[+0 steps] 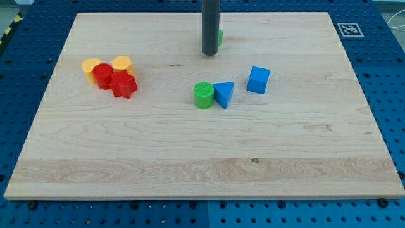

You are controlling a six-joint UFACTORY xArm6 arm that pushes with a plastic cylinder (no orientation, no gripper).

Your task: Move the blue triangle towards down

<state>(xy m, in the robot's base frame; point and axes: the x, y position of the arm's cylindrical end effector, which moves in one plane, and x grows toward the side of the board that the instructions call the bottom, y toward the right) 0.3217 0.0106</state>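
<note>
The blue triangle [223, 94] lies near the middle of the wooden board [202, 158], touching a green cylinder [203, 95] on its left. A blue cube [258, 80] sits just to its upper right, apart from it. My tip [209, 54] is above the triangle toward the view's top, a little to the left, with a clear gap between them. A green block [219, 36] is mostly hidden behind the rod.
At the view's left is a cluster of two yellow blocks [92, 64] [121, 63], a red cylinder [104, 74] and a red star-like block [124, 84]. A marker tag [348, 29] sits at the board's top right corner.
</note>
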